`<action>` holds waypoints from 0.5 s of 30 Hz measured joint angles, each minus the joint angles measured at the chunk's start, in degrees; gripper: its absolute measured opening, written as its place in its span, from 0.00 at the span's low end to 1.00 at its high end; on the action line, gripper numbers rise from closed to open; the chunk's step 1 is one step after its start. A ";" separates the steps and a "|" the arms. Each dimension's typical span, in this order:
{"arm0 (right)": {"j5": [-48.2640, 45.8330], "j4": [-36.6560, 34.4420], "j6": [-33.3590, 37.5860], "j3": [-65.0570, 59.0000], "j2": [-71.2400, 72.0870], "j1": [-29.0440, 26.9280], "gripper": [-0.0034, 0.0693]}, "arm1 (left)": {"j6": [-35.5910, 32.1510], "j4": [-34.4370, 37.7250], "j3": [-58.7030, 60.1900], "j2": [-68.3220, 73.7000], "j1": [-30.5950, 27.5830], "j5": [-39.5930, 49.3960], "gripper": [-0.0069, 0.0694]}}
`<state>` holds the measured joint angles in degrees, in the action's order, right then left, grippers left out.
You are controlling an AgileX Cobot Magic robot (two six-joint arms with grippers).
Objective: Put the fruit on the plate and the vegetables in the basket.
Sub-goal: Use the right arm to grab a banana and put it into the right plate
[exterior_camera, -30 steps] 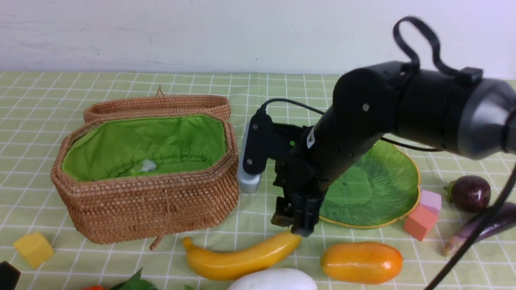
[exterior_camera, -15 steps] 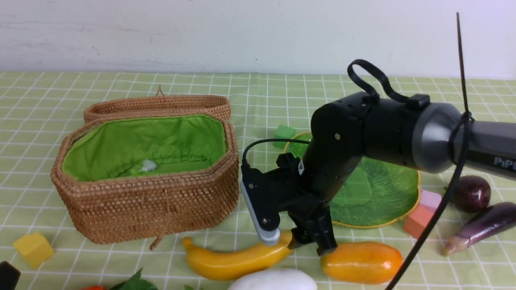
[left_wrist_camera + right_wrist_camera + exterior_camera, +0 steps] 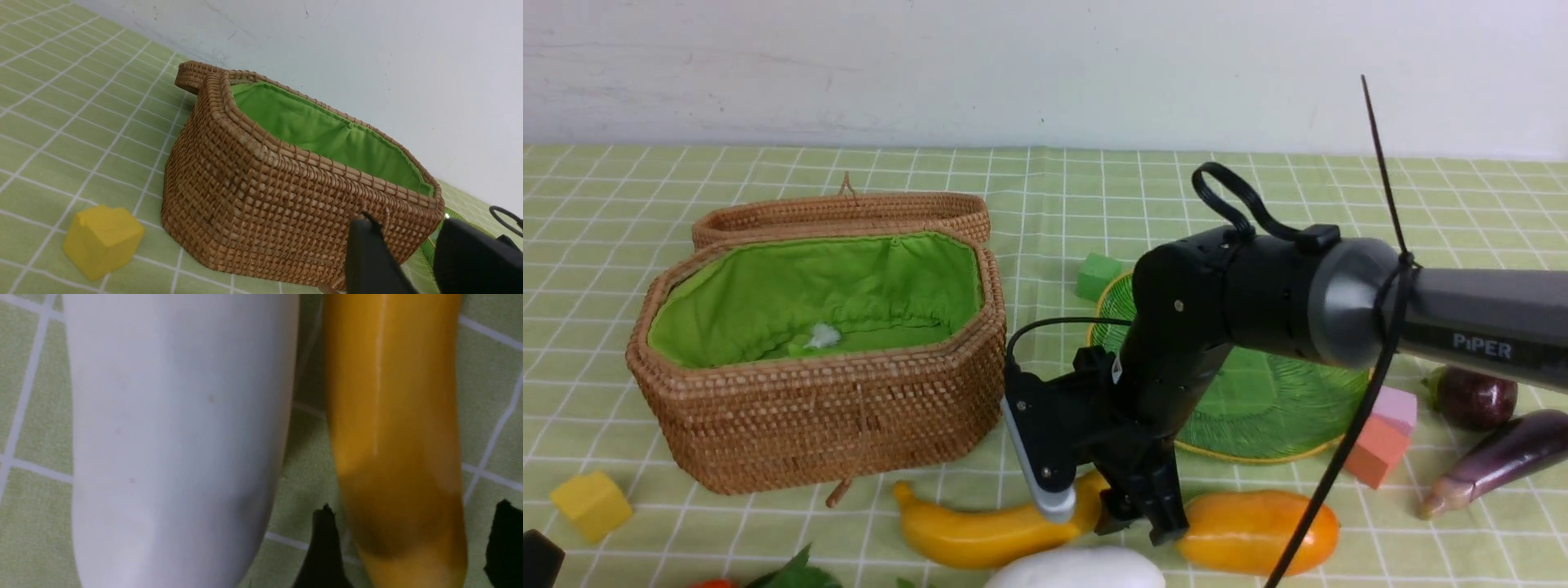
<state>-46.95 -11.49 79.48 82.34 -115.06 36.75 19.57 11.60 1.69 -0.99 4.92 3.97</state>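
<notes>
One glossy curved banana (image 3: 980, 535) and one woven octagonal basket (image 3: 825, 416) were seen. The right jaws were spread astride the banana; the left jaws were parted.

I see a yellow banana (image 3: 980, 535), a white vegetable (image 3: 1078, 569), a brown woven basket (image 3: 849, 425) lined bright green, and a green-checked bench (image 3: 1094, 180).

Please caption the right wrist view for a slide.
Open right gripper straddling glossy yellow banana beside smooth white oval vegetable.

Basket (image 3: 833, 425), plate (image 3: 1274, 408), banana (image 3: 980, 535), eggplant (image 3: 1494, 461), carrot (image 3: 796, 574) — one each; two more fruits (image 3: 1258, 531) (image 3: 1478, 396), one white vegetable (image 3: 1078, 569) — four cubes (image 3: 590, 505) (image 3: 1098, 276) (image 3: 1396, 406) (image 3: 1376, 451).
</notes>
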 joint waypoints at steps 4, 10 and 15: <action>0.36 0.01 0.00 0.00 -0.95 0.00 0.58 | 0.00 0.00 0.00 0.00 0.00 0.00 0.40; -0.32 0.06 0.13 0.00 -1.02 0.00 0.49 | 0.00 0.00 0.00 0.00 0.00 0.00 0.40; -0.59 0.06 0.27 0.00 0.41 0.00 0.49 | 0.00 0.00 0.00 0.00 0.00 0.00 0.40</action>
<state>-47.53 -11.43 79.75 82.34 -114.65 36.75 19.57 11.60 1.69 -0.99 4.92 3.97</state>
